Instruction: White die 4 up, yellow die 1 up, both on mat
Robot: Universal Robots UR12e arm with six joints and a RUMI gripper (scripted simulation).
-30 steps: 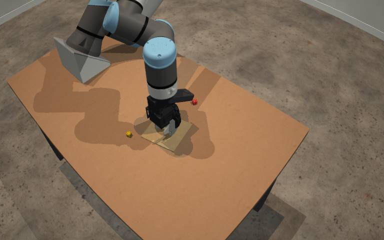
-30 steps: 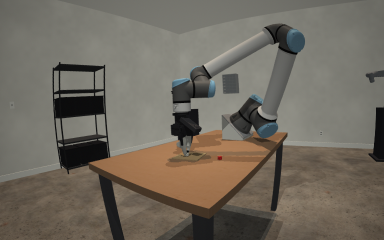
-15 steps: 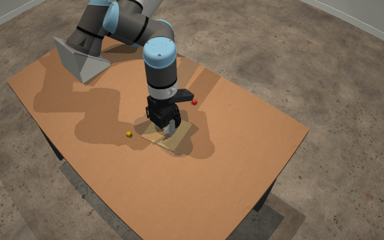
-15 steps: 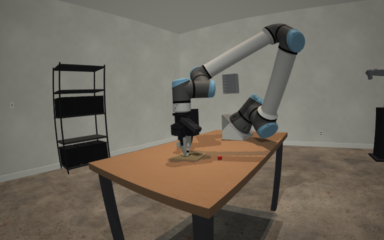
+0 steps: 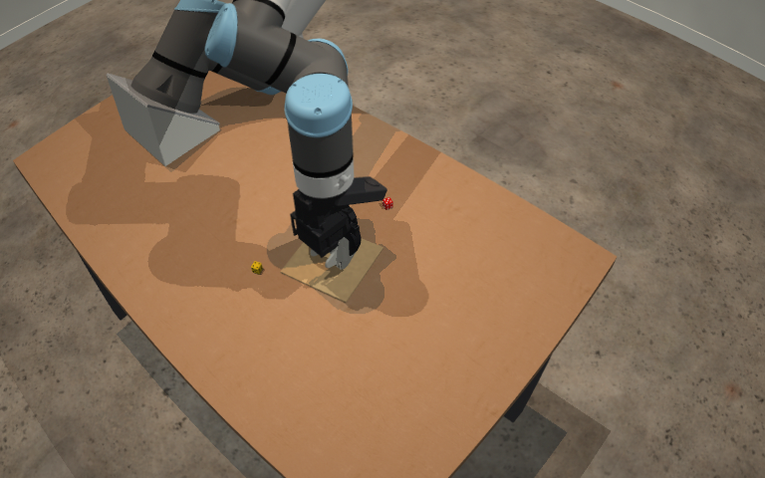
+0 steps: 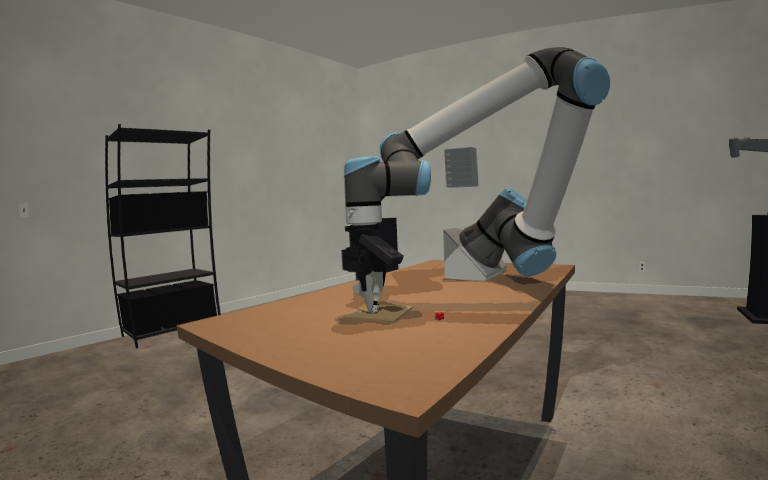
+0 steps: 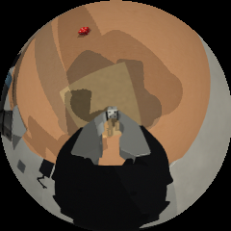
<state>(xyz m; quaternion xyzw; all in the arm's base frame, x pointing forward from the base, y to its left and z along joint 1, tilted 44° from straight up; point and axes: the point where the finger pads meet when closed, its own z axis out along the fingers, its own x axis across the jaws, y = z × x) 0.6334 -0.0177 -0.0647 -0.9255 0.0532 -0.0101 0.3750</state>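
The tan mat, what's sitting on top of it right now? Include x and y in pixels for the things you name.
On the mat (image 5: 364, 260) (image 6: 401, 311) (image 7: 103, 82), the white die (image 7: 113, 113) shows between the gripper's closed jaws. Whether its underside touches the mat is hidden, as is the patch beneath the gripper (image 5: 338, 266) (image 6: 374, 309) (image 7: 113, 114).

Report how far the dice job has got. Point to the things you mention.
In hand: the gripper (image 5: 339, 266) (image 6: 374, 310) (image 7: 113, 112) is shut on the white die (image 7: 112, 112), over the mat (image 5: 365, 260) (image 6: 393, 315) (image 7: 103, 82).
Left: the yellow die (image 5: 257, 267) sits off the mat.
The red die (image 5: 387, 203) (image 6: 439, 315) (image 7: 84, 31) lies apart on the table (image 5: 434, 378) (image 6: 317, 350) (image 7: 192, 72). Nothing looks finished; top numbers are too small to confirm.
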